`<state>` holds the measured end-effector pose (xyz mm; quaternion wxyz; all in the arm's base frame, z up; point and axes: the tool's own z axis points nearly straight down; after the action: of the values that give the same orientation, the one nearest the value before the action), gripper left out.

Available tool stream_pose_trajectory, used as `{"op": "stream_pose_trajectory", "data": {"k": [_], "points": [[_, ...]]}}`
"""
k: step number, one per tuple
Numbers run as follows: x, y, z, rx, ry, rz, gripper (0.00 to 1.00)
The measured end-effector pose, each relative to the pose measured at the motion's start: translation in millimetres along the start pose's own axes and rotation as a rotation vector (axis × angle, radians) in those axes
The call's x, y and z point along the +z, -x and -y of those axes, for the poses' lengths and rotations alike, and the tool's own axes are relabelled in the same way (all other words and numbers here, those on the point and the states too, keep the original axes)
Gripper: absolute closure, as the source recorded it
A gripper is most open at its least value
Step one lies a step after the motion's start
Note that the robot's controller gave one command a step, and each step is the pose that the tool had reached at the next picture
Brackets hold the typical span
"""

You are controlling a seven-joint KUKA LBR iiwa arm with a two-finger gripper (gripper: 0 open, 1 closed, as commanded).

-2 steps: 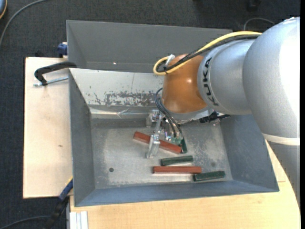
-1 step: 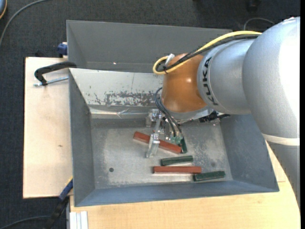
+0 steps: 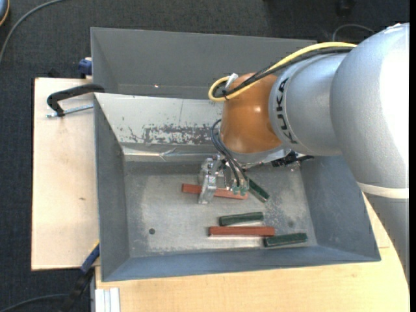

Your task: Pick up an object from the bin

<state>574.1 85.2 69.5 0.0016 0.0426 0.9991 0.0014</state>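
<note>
My gripper (image 3: 209,190) is down in the middle of the bin, its metal fingers right at a flat red bar (image 3: 192,188) that lies on the floor and runs under them to the right. A dark green bar (image 3: 259,191) lies slanted just right of the gripper. Whether the red bar sits between the fingers is hidden by the gripper body.
Nearer the front of the bin lie a dark green bar (image 3: 241,219), a long red bar (image 3: 242,231) and another green bar (image 3: 285,240). The arm with its orange cover reaches in from the right and hides the back right of the floor.
</note>
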Motion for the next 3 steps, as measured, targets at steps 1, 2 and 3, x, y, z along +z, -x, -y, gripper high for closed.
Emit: {"op": "stream_pose_trajectory", "data": {"k": [1, 2, 3], "points": [[-11.7, 1.4, -0.9, 0.0, 0.001, 0.003, 1.0], [-73.8, 4.3, -2.3, 0.0, 0.002, 0.009, 1.0], [-107.2, 6.3, -3.4, -0.001, 0.001, 0.006, 1.0]]}}
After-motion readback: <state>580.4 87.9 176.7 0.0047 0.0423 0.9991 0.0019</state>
